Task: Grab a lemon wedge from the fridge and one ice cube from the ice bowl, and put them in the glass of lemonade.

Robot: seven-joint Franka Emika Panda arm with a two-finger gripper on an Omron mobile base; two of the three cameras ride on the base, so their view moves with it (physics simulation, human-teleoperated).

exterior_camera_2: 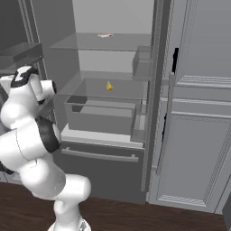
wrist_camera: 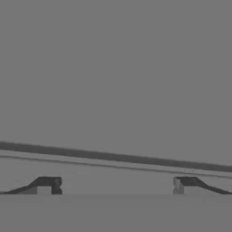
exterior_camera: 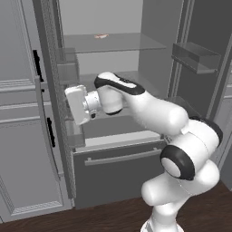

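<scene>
Fridge: doors open.
Lemon wedge: on middle glass shelf.
Pinkish item: top shelf.
Gripper: released, empty, facing left door.

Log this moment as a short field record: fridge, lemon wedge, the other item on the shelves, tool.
fridge: both doors open, bottom drawer shut
lemon wedge: on the middle glass shelf, untouched
pinkish-brown item: lies flat on the upper glass shelf
tool: open, holding nothing, facing a plain grey surface close up
arm: reaches left toward the open left door, away from the wedge
</scene>
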